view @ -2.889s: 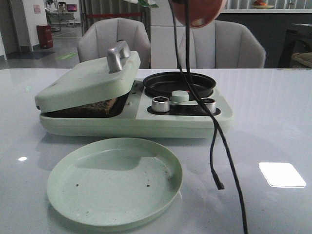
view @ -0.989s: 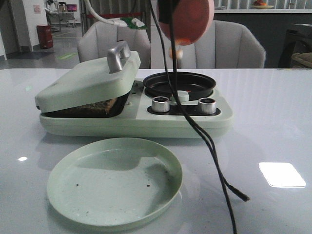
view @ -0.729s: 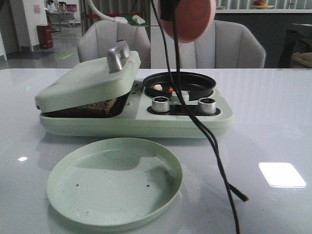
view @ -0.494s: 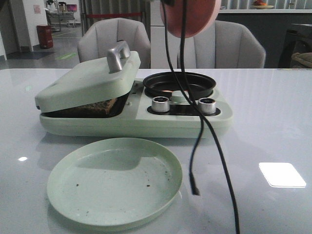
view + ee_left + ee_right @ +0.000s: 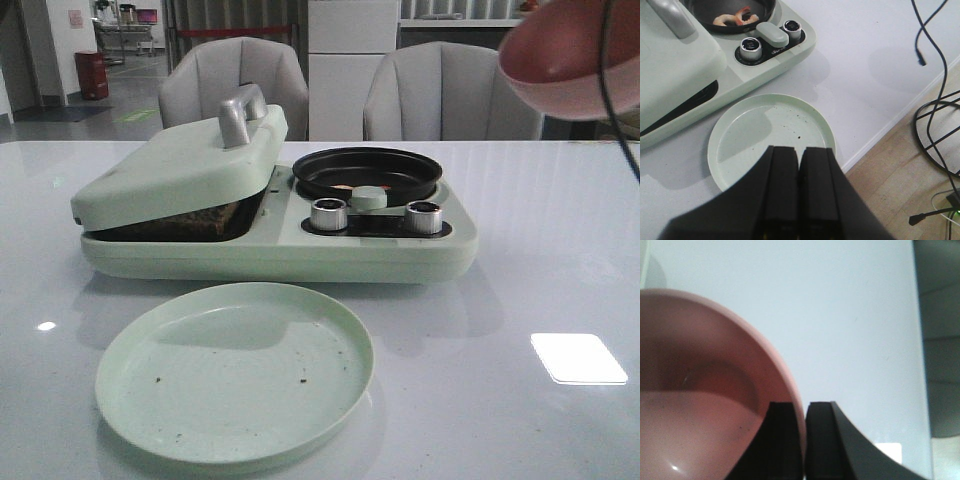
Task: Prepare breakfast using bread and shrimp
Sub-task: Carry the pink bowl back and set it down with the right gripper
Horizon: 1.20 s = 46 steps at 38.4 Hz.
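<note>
The shrimp (image 5: 735, 17) lies in the black pan (image 5: 762, 20), small, soft, probably slippery. The right gripper (image 5: 803, 440) pinches the pink bowl (image 5: 715, 390) rim; the left gripper (image 5: 799, 200) is pressed together, empty.

Left claw (image 5: 799, 187) and right claw (image 5: 804, 440) alike — matte black, each with two flat, slab-like fingers flaring into broad curved shoulders; thin black cables (image 5: 932, 45) trail beside the right arm — no markings visible.
</note>
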### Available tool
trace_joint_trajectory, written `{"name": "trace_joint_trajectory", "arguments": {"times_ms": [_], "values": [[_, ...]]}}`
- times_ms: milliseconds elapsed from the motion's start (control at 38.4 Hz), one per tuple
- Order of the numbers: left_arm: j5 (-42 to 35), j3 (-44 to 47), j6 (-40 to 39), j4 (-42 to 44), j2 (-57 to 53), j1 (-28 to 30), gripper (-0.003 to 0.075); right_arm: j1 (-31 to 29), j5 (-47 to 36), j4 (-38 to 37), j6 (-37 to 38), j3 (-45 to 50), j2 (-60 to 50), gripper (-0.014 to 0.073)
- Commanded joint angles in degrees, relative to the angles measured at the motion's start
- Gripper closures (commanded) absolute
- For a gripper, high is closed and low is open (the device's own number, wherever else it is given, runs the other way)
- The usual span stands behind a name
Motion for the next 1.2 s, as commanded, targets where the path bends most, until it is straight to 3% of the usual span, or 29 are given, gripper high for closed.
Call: {"name": "trace_joint_trajectory", "arguments": {"times_ms": [0,338,599,833,911,1067,1171], "values": [[-3.83,-1.49,-0.50,-1.66,-0.14,-0.51,0.0619,-5.82,-6.26,7.74,-4.60,6.34,-6.23,0.0576],[-3.83,-1.49,-0.50,-1.66,-0.14,-0.51,0.0619,-21.36,-21.60,27.42,-16.00,28.53,-8.84,0.0576],[-3.83,-1.49,-0.50,-1.66,-0.14,-0.51,0.0619,-24.52,-32.76,28.65,-16.18,36.28,-5.27,0.0576],[-3.83,-1.49,-0.50,-1.66,-0.14,-0.51,0.0619,-24.52,-35.82,29.47,-16.18,36.27,-0.45,0.0562],[-3.83,-1.49,-0.50,-1.66,-0.14,-0.51,0.0619,-24.52,-36.25,29.47,-16.18,36.27,-0.36,0.0482],[-3.83,-1.49,-0.50,-1.66,-0.14,-0.51,0.0619,-24.52,-37.02,29.47,-16.18,36.20,-0.47,0.0181],[-3.83,-1.49,-0.50,-1.66,-0.14,-0.51,0.0619,-24.45,-36.39,29.47,-16.18,35.93,-0.79,0.0066]]}}
